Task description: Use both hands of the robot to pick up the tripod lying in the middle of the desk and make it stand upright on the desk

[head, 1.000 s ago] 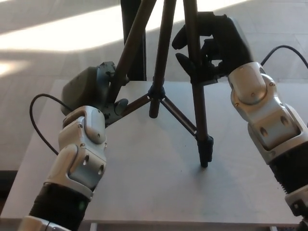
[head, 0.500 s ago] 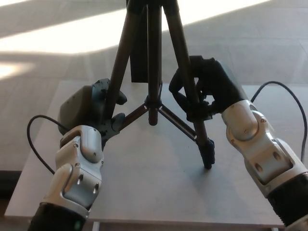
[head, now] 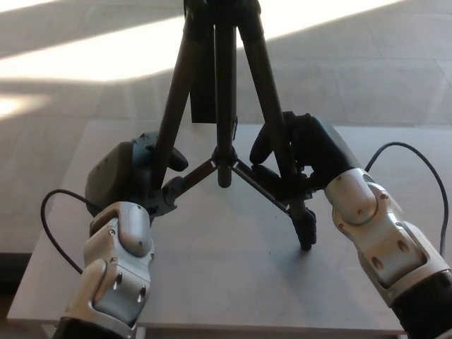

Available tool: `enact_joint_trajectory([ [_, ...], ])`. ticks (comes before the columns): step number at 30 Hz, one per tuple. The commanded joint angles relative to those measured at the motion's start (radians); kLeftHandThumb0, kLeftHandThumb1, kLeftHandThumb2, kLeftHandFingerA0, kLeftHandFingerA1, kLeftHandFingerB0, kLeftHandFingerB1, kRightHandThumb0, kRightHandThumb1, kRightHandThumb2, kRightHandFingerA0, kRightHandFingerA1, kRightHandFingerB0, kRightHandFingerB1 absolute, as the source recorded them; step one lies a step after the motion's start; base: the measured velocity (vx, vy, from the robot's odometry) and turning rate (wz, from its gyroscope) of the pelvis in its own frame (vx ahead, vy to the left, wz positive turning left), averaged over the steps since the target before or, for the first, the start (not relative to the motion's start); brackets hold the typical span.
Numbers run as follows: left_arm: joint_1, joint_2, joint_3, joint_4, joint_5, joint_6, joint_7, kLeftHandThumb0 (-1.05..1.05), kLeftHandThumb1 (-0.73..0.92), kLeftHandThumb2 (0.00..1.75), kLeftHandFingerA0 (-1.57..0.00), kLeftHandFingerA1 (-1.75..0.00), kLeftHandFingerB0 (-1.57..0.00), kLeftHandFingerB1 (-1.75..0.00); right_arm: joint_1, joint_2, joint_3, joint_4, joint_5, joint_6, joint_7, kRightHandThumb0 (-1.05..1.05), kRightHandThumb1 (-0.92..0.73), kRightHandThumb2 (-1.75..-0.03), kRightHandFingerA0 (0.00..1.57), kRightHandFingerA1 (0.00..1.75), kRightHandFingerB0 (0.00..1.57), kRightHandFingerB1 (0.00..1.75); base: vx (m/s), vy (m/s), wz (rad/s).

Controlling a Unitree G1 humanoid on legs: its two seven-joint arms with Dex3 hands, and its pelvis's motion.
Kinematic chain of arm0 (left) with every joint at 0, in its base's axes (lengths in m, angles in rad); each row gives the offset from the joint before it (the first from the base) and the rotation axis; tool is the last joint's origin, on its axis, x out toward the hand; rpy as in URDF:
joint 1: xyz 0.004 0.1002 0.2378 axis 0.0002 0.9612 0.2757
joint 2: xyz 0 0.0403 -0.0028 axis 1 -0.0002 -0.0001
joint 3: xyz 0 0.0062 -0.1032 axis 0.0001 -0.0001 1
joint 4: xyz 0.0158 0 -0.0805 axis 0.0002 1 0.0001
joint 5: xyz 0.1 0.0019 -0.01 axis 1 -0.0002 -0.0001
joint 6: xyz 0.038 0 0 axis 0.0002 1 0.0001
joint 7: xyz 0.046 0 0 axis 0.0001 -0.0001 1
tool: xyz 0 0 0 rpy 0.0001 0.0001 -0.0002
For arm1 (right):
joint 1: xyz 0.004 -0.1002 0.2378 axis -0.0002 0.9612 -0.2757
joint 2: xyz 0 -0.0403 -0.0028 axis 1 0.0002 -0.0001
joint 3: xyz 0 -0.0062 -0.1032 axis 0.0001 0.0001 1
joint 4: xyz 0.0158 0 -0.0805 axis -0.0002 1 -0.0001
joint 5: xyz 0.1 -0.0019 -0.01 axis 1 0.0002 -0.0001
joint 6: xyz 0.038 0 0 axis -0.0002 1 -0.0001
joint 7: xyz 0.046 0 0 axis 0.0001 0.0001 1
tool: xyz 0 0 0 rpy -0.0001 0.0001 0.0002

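Note:
The dark tripod [head: 224,106] stands upright on the grey desk [head: 233,275], its legs spread and its top cut off by the frame. Its right leg foot [head: 306,233] rests on the desk surface. My right hand [head: 300,159] is wrapped around the right leg, fingers closed on it. On the other side, my left hand [head: 138,169] holds the lower part of the left leg, whose foot is hidden behind the hand. The centre column [head: 224,152] hangs just above the desk, braced to the legs.
A dark upright post [head: 203,99] stands behind the desk's far edge. Cables loop from both wrists, left cable [head: 53,212] and right cable [head: 409,152]. Sunlit floor lies beyond the desk.
The tripod has come more upright and has sunk slightly. Both hands slid down and toward me with the legs, keeping their hold.

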Motion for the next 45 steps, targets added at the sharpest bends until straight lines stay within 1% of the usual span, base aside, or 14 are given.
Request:
enact_joint_trajectory([
  [1, 0.051, 0.004, -0.009, 0.033, -0.03, 0.088, -0.056, -0.23, 0.7, 0.7, -1.03, -1.51, -0.78, -1.19, 0.006, -0.014, -0.024, 0.028, -0.027, 0.048, 0.013, -0.27, -0.52, -1.1, 0.92, 1.75, 0.79, 1.54, 0.0, 0.0, 0.0],
  [6, 0.003, 0.026, -0.004, 0.039, -0.041, 0.133, -0.111, -0.24, 0.7, 0.62, -1.15, -1.12, -0.69, -0.62, -0.01, -0.007, -0.036, 0.019, -0.039, 0.089, 0.007, -0.22, -0.5, -1.06, 1.0, 1.72, 0.79, 1.42, 0.0, 0.0, 0.0],
  [17, -0.094, 0.103, -0.026, 0.041, -0.068, 0.136, -0.243, -0.2, 0.58, 0.86, -1.09, -1.29, -0.83, -1.01, -0.145, -0.036, -0.01, 0.11, -0.067, 0.263, 0.136, -0.3, -0.42, -1.28, 0.93, 1.75, 0.75, 1.36, 0.0, 0.0, 0.0],
  [19, -0.131, 0.114, -0.024, 0.052, -0.093, 0.233, -0.336, -0.25, 0.54, 0.89, -1.07, -1.29, -0.85, -1.18, -0.189, -0.025, -0.038, 0.159, -0.034, 0.339, 0.166, -0.28, -0.52, -1.05, 0.94, 1.75, 0.75, 1.52, 0.0, 0.0, 0.0],
  [23, -0.172, 0.127, -0.023, 0.078, -0.129, 0.329, -0.437, -0.21, 0.52, 0.94, -1.07, -1.27, -0.88, -1.14, -0.217, -0.045, -0.037, 0.209, -0.023, 0.356, 0.228, -0.2, -0.55, -1.09, 1.16, 1.75, 0.82, 1.42, 0.0, 0.0, 0.0],
  [32, -0.147, 0.139, -0.004, 0.074, -0.152, 0.314, -0.439, -0.21, 0.63, 0.79, -1.1, -1.19, -0.84, -1.06, -0.23, -0.036, -0.027, 0.266, -0.051, 0.337, 0.183, -0.29, -0.59, -0.91, 0.92, 1.75, 0.62, 1.54, 0.0, 0.0, 0.0],
  [33, -0.139, 0.128, 0.006, 0.07, -0.152, 0.308, -0.414, -0.27, 0.73, 0.6, -1.15, -0.99, -0.77, -0.79, -0.201, -0.039, -0.021, 0.241, -0.053, 0.29, 0.177, -0.25, -0.59, -0.92, 0.9, 1.53, 0.76, 0.85, 0.0, 0.0, 0.0],
  [35, -0.137, 0.126, 0.003, 0.068, -0.151, 0.308, -0.409, -0.39, 0.73, 0.61, -0.96, -0.83, -0.57, -0.62, -0.18, -0.03, -0.038, 0.222, -0.028, 0.279, 0.19, -0.4, -0.73, -0.6, 0.75, 0.94, 0.33, 0.43, 0.0, 0.0, 0.0],
  [37, -0.132, 0.123, 0.009, 0.053, -0.159, 0.318, -0.409, -0.46, 0.71, 0.61, -0.78, -0.76, -0.5, -0.57, -0.167, -0.028, -0.068, 0.195, 0.017, 0.297, 0.252, -0.5, -0.7, -0.62, 0.53, 0.8, 0.11, 0.28, 0.0, 0.0, 0.0],
  [38, -0.134, 0.121, 0.011, 0.052, -0.164, 0.332, -0.412, -0.53, 0.69, 0.6, -0.67, -0.66, -0.37, -0.43, -0.167, -0.036, -0.067, 0.19, 0.028, 0.305, 0.305, -0.7, -0.47, -0.86, 0.01, 0.45, 0.0, 0.13, 0.0, 0.0, 0.0],
  [40, -0.138, 0.111, 0.041, 0.04, -0.203, 0.376, -0.44, -0.75, 0.49, 0.9, 0.0, -0.46, 0.0, -0.14, -0.187, -0.069, 0.004, 0.196, -0.023, 0.331, 0.389, -0.95, -0.66, -0.66, 0.0, 0.0, 0.0, 0.0, 0.0, 0.0, 0.0],
  [41, -0.144, 0.125, 0.021, 0.038, -0.198, 0.39, -0.473, -0.75, 0.49, 0.9, 0.0, -0.46, 0.0, -0.14, -0.198, -0.084, 0.044, 0.201, -0.052, 0.34, 0.419, -0.95, -0.66, -0.66, 0.0, 0.0, 0.0, 0.0, 0.0, 0.0, 0.0],
  [42, -0.136, 0.142, 0.001, 0.029, -0.192, 0.383, -0.497, -0.79, 0.62, 0.73, 0.0, 0.0, 0.0, 0.0, -0.192, -0.092, 0.055, 0.186, -0.054, 0.35, 0.432, -1.04, -0.54, -0.81, 0.0, 0.0, 0.0, 0.0, 0.0, 0.0, 0.0],
  [45, -0.12, 0.184, -0.052, 0.016, -0.17, 0.35, -0.534, -0.97, 0.74, 0.65, 0.0, 0.0, 0.0, 0.0, -0.188, -0.11, 0.072, 0.169, -0.049, 0.347, 0.456, -1.05, -0.68, -0.61, 0.0, 0.0, 0.0, 0.0, 0.0, 0.0, 0.0],
])
